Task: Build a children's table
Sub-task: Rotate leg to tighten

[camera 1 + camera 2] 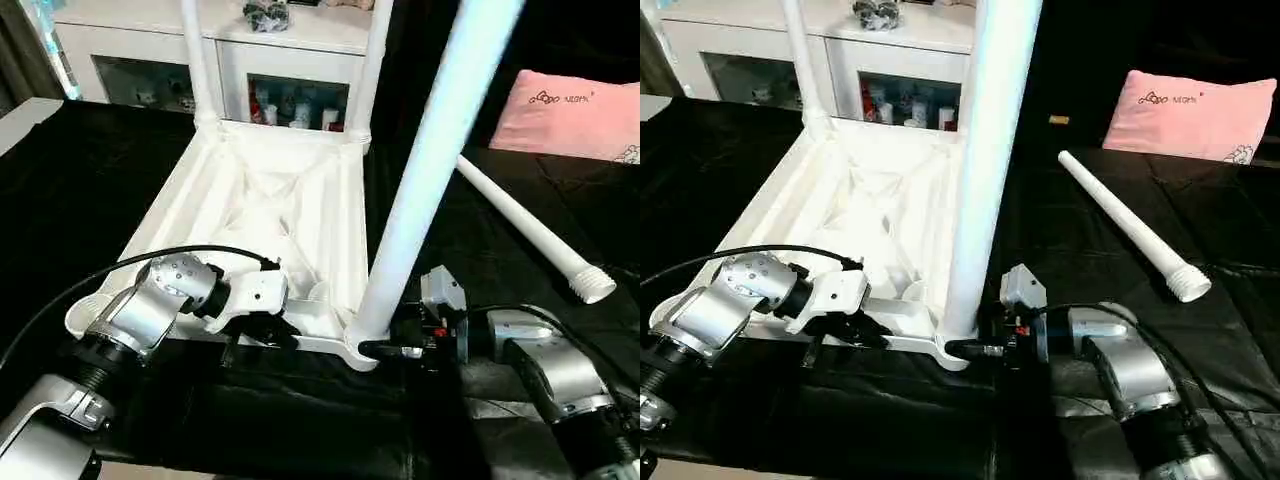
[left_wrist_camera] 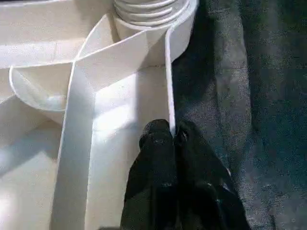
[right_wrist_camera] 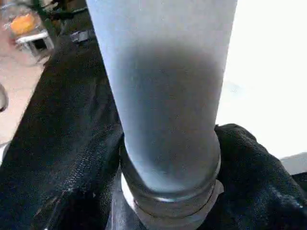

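Fingers of our left end effector (image 2: 173,139) pinch together on the tabletop's (image 1: 270,200) near rim; our right end effector (image 1: 392,349) clamps the upright leg's (image 1: 425,170) base at the near right corner socket. We judge steady, vertical twisting seats it. Spare leg (image 1: 530,232) lies beside, on black cloth (image 1: 80,190).

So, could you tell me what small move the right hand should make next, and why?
Probably twist the leg a little further into its corner socket. The right hand grips the leg's base there, and the left hand pinches the tabletop's rim to steady it. One leg lies loose on the black cloth.
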Tool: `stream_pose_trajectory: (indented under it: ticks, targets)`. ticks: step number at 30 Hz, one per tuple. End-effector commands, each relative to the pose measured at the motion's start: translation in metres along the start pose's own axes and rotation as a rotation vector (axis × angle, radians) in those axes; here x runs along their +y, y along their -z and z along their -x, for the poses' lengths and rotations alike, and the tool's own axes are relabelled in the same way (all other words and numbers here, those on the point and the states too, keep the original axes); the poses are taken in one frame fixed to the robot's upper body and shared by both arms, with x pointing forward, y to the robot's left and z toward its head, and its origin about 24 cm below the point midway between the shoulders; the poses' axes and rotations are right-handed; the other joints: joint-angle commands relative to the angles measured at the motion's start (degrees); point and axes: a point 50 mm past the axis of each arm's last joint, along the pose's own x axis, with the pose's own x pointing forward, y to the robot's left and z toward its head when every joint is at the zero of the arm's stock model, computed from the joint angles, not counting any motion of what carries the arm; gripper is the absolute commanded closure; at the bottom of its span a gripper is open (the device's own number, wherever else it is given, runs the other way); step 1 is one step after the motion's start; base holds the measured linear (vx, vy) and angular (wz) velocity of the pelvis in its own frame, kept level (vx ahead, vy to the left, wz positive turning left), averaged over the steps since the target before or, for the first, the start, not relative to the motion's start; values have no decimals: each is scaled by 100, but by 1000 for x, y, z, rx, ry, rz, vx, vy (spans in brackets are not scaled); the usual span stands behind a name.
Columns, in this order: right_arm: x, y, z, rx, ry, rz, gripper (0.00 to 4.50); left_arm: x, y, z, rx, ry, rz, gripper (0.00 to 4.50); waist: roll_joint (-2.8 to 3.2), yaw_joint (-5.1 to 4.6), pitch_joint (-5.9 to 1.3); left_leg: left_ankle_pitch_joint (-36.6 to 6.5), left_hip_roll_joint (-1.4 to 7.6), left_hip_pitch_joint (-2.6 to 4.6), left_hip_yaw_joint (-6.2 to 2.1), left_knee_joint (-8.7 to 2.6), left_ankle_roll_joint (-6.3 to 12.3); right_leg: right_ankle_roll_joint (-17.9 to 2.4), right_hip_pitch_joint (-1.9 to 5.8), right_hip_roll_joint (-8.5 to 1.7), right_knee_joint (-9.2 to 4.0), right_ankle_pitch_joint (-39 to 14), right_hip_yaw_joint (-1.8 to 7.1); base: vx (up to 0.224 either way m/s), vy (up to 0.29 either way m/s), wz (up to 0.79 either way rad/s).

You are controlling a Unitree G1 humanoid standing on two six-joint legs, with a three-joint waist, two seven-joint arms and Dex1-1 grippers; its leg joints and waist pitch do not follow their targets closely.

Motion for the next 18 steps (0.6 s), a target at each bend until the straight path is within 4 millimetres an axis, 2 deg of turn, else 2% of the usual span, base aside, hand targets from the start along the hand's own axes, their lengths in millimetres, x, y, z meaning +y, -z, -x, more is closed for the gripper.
stream_pose_trajectory:
  ticks: [1,2,3,4,5,6,7,8,9,10,11,12,13,14,15,16,17,18]
  targets:
    - [-4,22,-7,92,147,-64,176,2,-5,-13,-44,-39,71,450,64,-14,-263,-1739,83,26,5,-383,6,-926,239,-319,-483,-2158,256,0,0,0]
    - [-6,26,-10,99,208,-76,176,5,-9,-15,-77,-73,101,450,39,-48,-238,-1965,65,38,-11,-389,-57,-740,230,-325,-533,-2757,232,0,0,0]
    - [-9,29,-15,100,277,-107,177,9,-13,-17,-102,-119,123,450,55,-85,-201,-2218,43,101,-31,-373,-113,-505,176,-346,-638,-3481,190,0,0,0]
    - [-11,32,-19,93,330,-138,177,12,-18,-19,-122,-163,148,450,39,-104,-201,-2315,20,134,-44,-349,-120,-378,168,-358,-703,-3770,151,-58,8,-7]
    - [-12,32,-25,81,376,-163,177,16,-23,-22,-145,-201,179,450,53,-170,-198,-2464,3,154,-85,-336,-133,-194,176,-370,-787,-4094,67,-66,24,-15]
    - [-14,32,-31,68,423,-193,177,20,-28,-24,-166,-245,210,450,75,-237,-204,-2581,15,114,-136,-363,-155,-75,237,-360,-813,-4124,-33,-66,24,-15]
    - [-17,30,-41,50,480,-224,177,24,-36,-27,-191,-297,256,450,93,-275,-211,-2645,22,106,-148,-368,-157,-34,252,-351,-840,-4073,-72,-68,45,-18]
    - [-19,29,-48,41,516,-245,177,27,-41,-29,-205,-329,287,450,147,-374,-229,-2866,72,103,-208,-404,-142,-90,305,-365,-852,-3749,-152,-69,47,-19]
    - [-20,26,-55,33,551,-273,177,31,-46,-31,-215,-370,311,450,215,-450,-213,-3235,130,62,-287,-470,-146,-108,380,-333,-844,-3469,-254,-69,47,-19]
    - [-20,26,-55,33,551,-273,177,31,-46,-31,-215,-370,311,450,232,-494,-199,-3489,177,43,-317,-524,-134,-98,430,-312,-821,-3325,-300,-66,33,-15]
    - [-21,24,-63,27,579,-295,177,33,-50,-33,-222,-409,329,450,339,-505,-149,-4354,360,-26,-380,-760,-118,-182,590,-216,-486,-2700,-319,-88,13,-4]
    - [-23,21,-71,30,607,-302,177,35,-54,-35,-228,-438,349,450,401,-265,-143,-5048,505,-353,-284,-1151,-183,-389,820,-114,417,-1331,-146,-88,13,-4]
    - [-23,18,-80,32,616,-308,177,38,-58,-38,-237,-475,366,450,279,-235,-97,-5021,497,-300,-179,-1177,-51,-313,680,-94,521,-1121,18,-48,-65,10]
    - [-23,15,-87,35,624,-308,177,39,-61,-39,-239,-503,377,450,-47,-259,-146,-4042,123,252,-93,-582,-143,-110,146,-261,-136,-3348,370,11,-61,11]
    - [-23,13,-91,33,631,-309,177,40,-62,-41,-233,-517,379,450,-101,-266,-130,-2332,-186,436,-95,276,-108,-61,-207,-755,-907,-5701,304,11,-115,0]
    - [-23,11,-95,22,633,-318,177,40,-63,-42,-220,-532,378,450,-147,-238,-151,-1617,-145,151,-147,223,-8,54,46,-815,-838,-5766,351,42,-65,-41]
    - [-23,10,-96,10,634,-327,177,40,-62,-42,-204,-545,368,450,16,-161,-185,-1149,-53,-137,-217,-87,-123,108,325,-738,-702,-5243,203,49,-49,-51]
    - [-23,9,-96,3,640,-331,177,40,-61,-41,-189,-553,357,450,3,-192,-186,-1213,-30,-208,-209,-202,-160,115,317,-595,-662,-4809,136,49,5,-40]
